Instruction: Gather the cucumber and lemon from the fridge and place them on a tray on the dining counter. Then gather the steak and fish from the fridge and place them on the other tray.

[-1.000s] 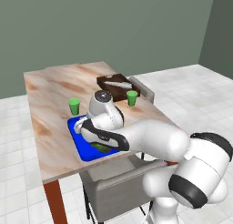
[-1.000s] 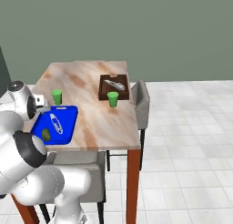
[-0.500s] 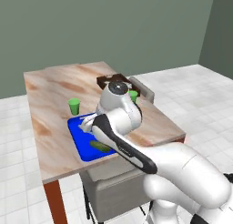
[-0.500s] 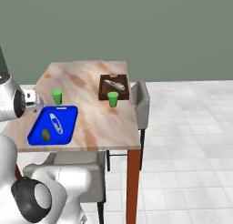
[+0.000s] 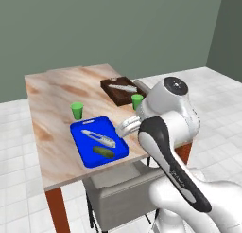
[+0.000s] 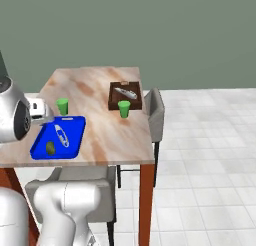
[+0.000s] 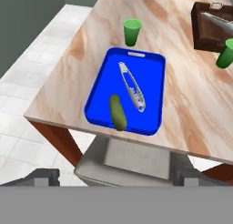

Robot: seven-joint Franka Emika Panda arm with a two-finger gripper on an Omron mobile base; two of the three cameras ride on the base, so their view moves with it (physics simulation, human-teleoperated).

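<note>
A dark green cucumber lies in the blue tray near the table's front edge, beside a slim silver-white thing. The same cucumber and blue tray show from the left, and the tray from the right. A brown tray farther back holds a similar silver thing; I cannot tell whether either one is the fish. My gripper hangs open and empty above the table's front edge, over the chair and clear of the cucumber. Lemon and steak are out of view.
Two green cups stand on the marble table: one just behind the blue tray, one beside the brown tray. A grey chair is tucked under the front edge, another at the right side. White tiled floor surrounds the table.
My hand has lifted away from the blue tray and drawn back toward the front edge. The cucumber now lies uncovered in the tray.
</note>
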